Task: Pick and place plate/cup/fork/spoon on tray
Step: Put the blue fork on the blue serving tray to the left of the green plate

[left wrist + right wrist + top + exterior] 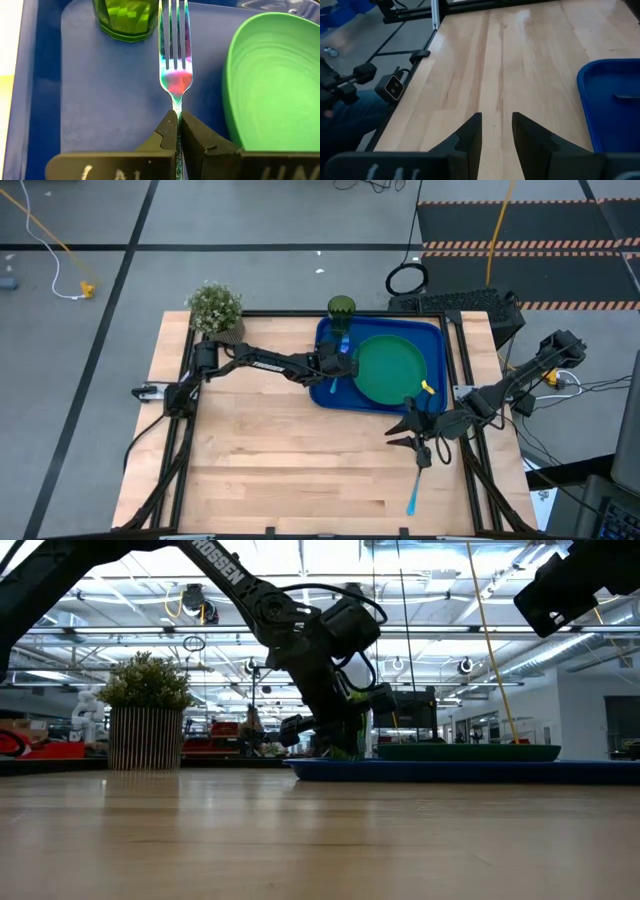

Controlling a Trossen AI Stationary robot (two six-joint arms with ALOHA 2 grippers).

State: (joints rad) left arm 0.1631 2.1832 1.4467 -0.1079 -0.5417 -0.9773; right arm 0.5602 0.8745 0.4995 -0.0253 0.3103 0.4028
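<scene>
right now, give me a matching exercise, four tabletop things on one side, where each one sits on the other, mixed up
Things:
1. fork
2. plate
3. spoon
4. cup

Places:
A. lying on the bare wood, off the tray
B. standing at the tray's far corner, nearest the potted plant
C. pinched by its neck in the left gripper, over the tray floor
D. resting flat in the tray, filling most of it

Pairs: 1-C, 2-D, 3-A, 4-B
</scene>
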